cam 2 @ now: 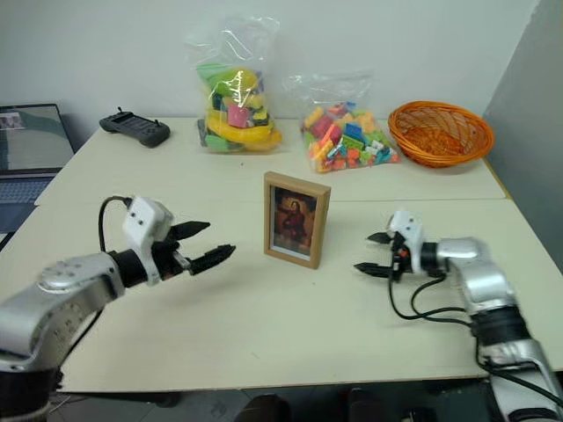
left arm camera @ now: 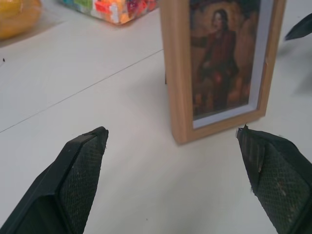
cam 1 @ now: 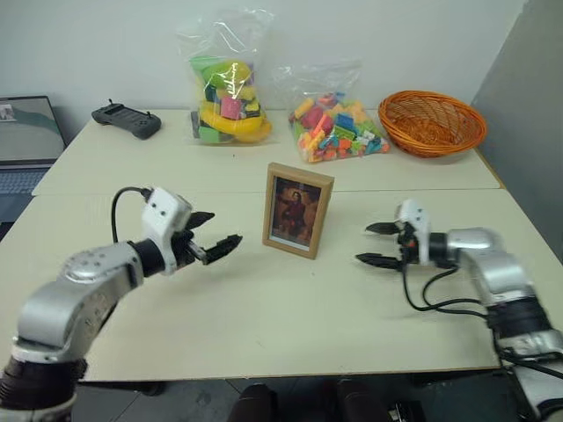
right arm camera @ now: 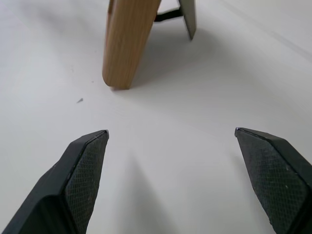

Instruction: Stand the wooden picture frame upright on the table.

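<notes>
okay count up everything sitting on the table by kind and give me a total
Wooden picture frame, standing upright on the table: 1
Clear bags of colourful toys: 2
Orange wicker basket: 1
Black handheld controller: 1
Total: 5

We had the picture frame [cam 1: 298, 210] standing upright on the table [cam 1: 264, 308], portrait facing us, with the left gripper [cam 1: 214, 234] and right gripper [cam 1: 375, 243] both open, clear of it on either side.
</notes>
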Tool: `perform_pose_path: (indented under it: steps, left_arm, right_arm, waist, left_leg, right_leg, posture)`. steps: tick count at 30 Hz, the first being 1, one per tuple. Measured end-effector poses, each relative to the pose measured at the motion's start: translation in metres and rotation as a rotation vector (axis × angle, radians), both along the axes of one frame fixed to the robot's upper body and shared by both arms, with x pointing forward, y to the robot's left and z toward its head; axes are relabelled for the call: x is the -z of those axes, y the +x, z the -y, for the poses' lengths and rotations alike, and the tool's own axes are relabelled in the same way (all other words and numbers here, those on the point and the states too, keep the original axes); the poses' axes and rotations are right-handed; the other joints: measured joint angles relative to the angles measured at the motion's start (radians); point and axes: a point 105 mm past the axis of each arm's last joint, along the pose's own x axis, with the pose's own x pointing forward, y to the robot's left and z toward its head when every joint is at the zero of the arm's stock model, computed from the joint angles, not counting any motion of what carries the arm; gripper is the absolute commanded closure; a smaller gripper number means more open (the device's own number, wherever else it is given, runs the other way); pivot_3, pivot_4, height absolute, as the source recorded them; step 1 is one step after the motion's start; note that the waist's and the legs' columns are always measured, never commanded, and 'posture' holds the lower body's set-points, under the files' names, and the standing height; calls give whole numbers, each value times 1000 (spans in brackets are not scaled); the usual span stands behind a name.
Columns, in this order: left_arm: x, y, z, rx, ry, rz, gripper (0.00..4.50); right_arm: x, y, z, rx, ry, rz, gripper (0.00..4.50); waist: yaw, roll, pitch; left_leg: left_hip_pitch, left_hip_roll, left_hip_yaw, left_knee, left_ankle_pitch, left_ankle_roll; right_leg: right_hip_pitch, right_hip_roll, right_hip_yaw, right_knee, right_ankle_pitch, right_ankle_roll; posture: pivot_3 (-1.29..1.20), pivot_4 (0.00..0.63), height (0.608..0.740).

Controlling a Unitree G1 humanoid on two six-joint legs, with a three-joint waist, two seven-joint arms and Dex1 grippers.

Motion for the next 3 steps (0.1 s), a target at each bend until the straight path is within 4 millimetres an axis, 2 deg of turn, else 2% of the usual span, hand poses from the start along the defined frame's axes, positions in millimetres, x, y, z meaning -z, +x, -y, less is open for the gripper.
perform_pose_path:
  steps: [3]
  left_arm:
    - [-16,1,-7,48,1,-24,0]
  right_arm:
    - [-38,-16,-17,-46,123,-22,58]
  waist:
    - [-14,0,0]
  left_leg:
    - [1,0,-3,-1,0,0]
  right_leg:
    - [1,1,-1,0,0,0]
  posture:
    - [0,150,740]
